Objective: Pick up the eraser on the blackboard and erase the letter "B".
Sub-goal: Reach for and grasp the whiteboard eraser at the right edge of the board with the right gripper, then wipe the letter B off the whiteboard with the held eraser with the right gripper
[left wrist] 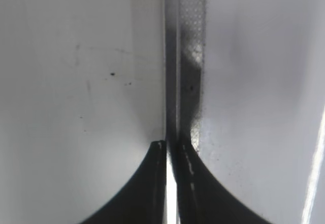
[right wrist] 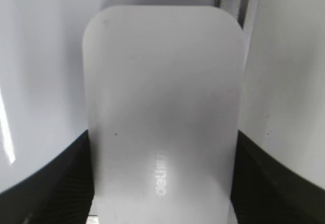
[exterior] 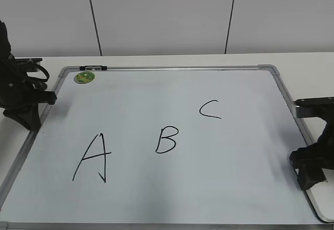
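The eraser (right wrist: 162, 117) is gripped in the right hand (right wrist: 162, 203), its white body held between the two dark fingers (right wrist: 56, 183), one pressed to each long side, with the grey lettering on top just ahead of the wrist. Beyond the eraser's far end a strip of the blackboard (exterior: 172, 92) frame is seen. In the exterior view the right hand (exterior: 312, 175) is placed over the board's right edge. The letter "B" (exterior: 167, 140) is found well to the left of that hand, between the "A" (exterior: 94, 158) and the "C" (exterior: 210, 109), unerased. The left hand (left wrist: 170, 183) is pressed shut with nothing between its fingers, poised over the board's left frame rail on the worktop (exterior: 172, 60). A green magnet (exterior: 84, 77) lies ahead of the left hand, near the board's far corner.
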Robot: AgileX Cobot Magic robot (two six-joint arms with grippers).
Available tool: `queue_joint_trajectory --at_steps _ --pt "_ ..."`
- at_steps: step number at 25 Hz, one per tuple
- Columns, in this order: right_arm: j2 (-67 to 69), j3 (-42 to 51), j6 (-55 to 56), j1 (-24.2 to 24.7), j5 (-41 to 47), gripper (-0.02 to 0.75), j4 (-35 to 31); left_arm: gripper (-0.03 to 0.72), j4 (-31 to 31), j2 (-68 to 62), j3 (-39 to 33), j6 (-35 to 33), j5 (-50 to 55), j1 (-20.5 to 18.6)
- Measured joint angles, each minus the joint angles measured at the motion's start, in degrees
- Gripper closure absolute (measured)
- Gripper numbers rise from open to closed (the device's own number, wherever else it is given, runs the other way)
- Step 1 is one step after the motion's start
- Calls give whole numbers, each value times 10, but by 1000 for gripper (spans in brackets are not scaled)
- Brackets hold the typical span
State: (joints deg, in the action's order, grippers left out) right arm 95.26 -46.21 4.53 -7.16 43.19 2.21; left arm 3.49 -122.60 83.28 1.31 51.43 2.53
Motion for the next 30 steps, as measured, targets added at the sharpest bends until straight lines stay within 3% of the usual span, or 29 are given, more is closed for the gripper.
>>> queue_joint_trajectory --at_steps 4,10,19,30 --pt "2 -10 2 0 13 211 -30 666 0 0 0 0 0 0" --pt "14 -100 -31 -15 74 212 -102 666 0 0 0 0 0 0" --pt "147 -306 -38 -122 169 212 -110 666 0 0 0 0 0 0" --pt "301 -532 -13 -203 256 212 -78 666 0 0 0 0 0 0"
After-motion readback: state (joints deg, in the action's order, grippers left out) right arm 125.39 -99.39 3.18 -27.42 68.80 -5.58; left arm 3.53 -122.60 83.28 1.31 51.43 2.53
